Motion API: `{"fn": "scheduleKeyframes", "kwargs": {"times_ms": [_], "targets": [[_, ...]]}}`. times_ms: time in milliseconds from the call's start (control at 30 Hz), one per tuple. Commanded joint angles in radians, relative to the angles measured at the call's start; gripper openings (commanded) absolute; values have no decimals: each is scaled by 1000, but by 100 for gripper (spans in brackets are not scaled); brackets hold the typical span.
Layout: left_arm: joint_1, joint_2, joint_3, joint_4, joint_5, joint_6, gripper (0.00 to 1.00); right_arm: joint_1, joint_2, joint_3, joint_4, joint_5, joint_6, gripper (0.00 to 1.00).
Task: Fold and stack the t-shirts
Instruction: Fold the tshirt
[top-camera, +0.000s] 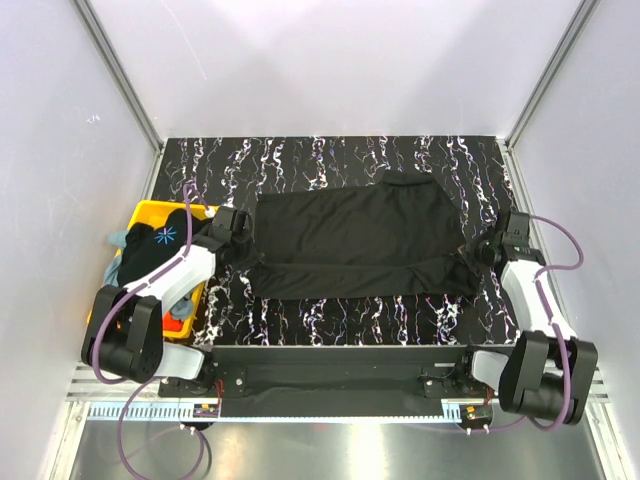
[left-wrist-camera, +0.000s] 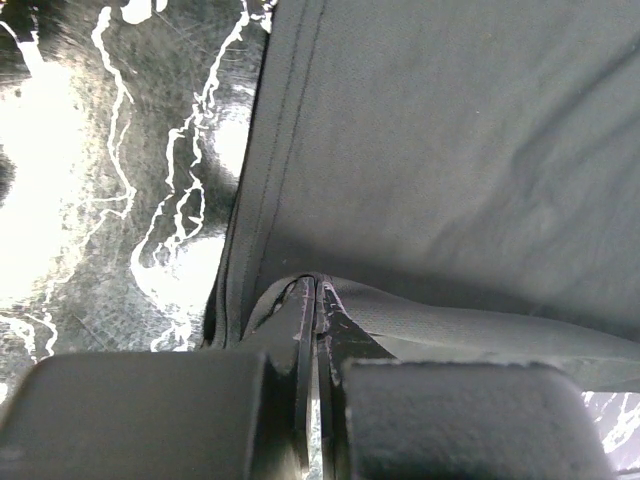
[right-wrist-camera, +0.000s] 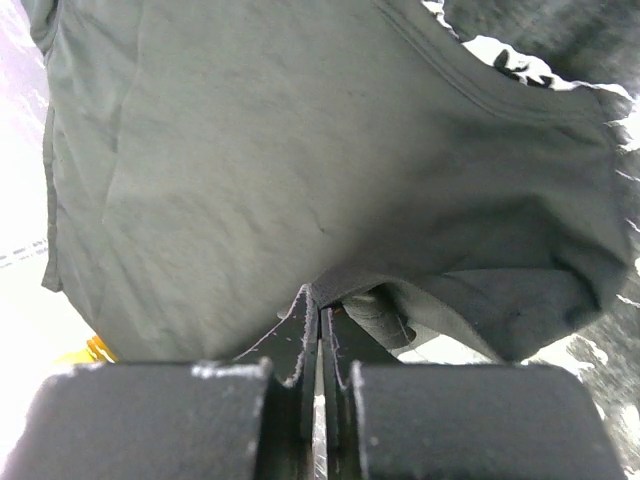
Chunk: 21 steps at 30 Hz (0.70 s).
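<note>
The black t-shirt (top-camera: 350, 235) lies spread across the middle of the marbled table (top-camera: 330, 330), collar to the far right, with a band along its near edge doubled over. The left gripper (top-camera: 238, 240) sits at the shirt's left edge with its jaws closed tight, and the wrist view shows a fold of the cloth nipped between the tips. The right gripper (top-camera: 488, 250) sits at the right edge, equally shut, with a bunched tuck of the same shirt caught at its tips.

Both pinches look shallow, so a quick lift or pull could let the cloth slide out on one side. The fold would then go crooked. If the two arms travel unevenly, the doubled band is likely to twist or ruck up, and the bunching by the right gripper suggests a sleeve could get trapped inside the fold.

At the left, just beside the left arm, a yellow bin (top-camera: 145, 212) holds more t-shirts: a black one with a pale starburst (top-camera: 160, 240), grey-blue cloth (top-camera: 117, 241) and a bit of orange-red (top-camera: 180, 312). The left arm reaches across the bin's right side, so a wide swing might catch it
</note>
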Motion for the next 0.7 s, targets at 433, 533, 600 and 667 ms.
{"fn": "scheduleKeyframes", "kwargs": {"times_ms": [433,533,600,667], "targets": [[-3,45,53,8,-90,8,0,-4,204,136,107,-105,-188,2],[-1,52,62,10,-83,7,0,-4,219,147,108,-115,-202,2],[-3,52,69,10,-80,5,0,-4,230,153,108,-119,-205,2],[-3,55,77,8,-82,5,0,-4,237,156,108,-125,-205,2]]}}
